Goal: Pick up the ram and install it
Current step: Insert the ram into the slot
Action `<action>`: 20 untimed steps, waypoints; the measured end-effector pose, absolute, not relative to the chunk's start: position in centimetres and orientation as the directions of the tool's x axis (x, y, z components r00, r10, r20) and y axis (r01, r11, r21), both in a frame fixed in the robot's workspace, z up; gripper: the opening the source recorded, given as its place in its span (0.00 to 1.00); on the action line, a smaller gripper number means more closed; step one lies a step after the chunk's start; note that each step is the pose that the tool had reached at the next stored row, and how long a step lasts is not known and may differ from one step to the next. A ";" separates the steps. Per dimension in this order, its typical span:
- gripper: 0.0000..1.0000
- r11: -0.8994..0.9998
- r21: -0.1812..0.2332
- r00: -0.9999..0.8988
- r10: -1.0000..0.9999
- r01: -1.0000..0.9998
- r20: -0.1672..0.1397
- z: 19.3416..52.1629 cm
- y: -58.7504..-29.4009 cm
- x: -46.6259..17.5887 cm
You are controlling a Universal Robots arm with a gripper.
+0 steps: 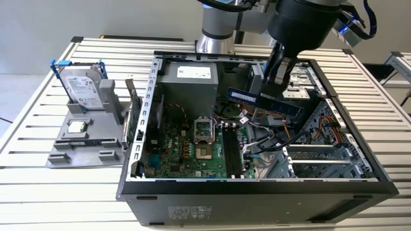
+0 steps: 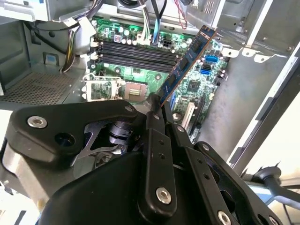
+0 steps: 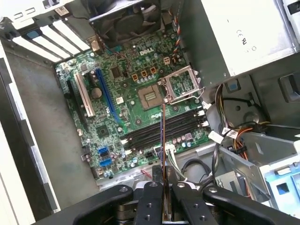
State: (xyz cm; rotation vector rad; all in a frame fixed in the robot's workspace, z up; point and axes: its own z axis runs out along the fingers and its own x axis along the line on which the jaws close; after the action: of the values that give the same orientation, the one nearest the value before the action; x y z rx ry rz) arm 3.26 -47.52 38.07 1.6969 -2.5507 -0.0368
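The ram (image 1: 264,101), a long narrow blue-green stick, is pinched at about mid-length between the two black fingers of the gripper (image 1: 275,79), whose jaws are pressed together on its flat faces. It is held in the air inside the open computer case (image 1: 257,202), above a tangle of cables and metal brackets, and is not seated in anything. In the exterior view it slopes down to the right, on the exterior view's right of the memory slots (image 1: 232,151) and higher than them.

In the second wrist view the ram (image 2: 187,63) projects from the gripper (image 2: 157,101) out over the green motherboard (image 2: 197,84), with the dark memory slots (image 2: 136,54) below and apart from it. In the first wrist view the ram (image 3: 162,140) is seen edge-on as a thin line rising from the gripper (image 3: 164,180) and crossing the memory slots (image 3: 164,129) in the picture, its far end near the processor socket (image 3: 152,96). All slots are seen unfilled.

A grey power supply (image 1: 189,79) is mounted at the case's far end. Outside the case, on the exterior view's left, a grey holder (image 1: 83,144) is placed on the slatted table (image 1: 57,192), and a silver hard drive (image 1: 83,89) in a blue frame is stood upright in it.
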 end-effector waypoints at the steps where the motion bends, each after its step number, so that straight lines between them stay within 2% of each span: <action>1: 0.00 0.393 0.063 -0.390 -0.919 -0.917 0.051 38.1 -47.5 3.3; 20: 0.00 0.510 0.063 -0.508 -0.860 -0.858 0.051 38.1 -47.5 3.3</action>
State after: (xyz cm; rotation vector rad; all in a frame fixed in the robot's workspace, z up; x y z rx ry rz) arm 3.26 -47.52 38.07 1.5171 -2.6636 -0.0450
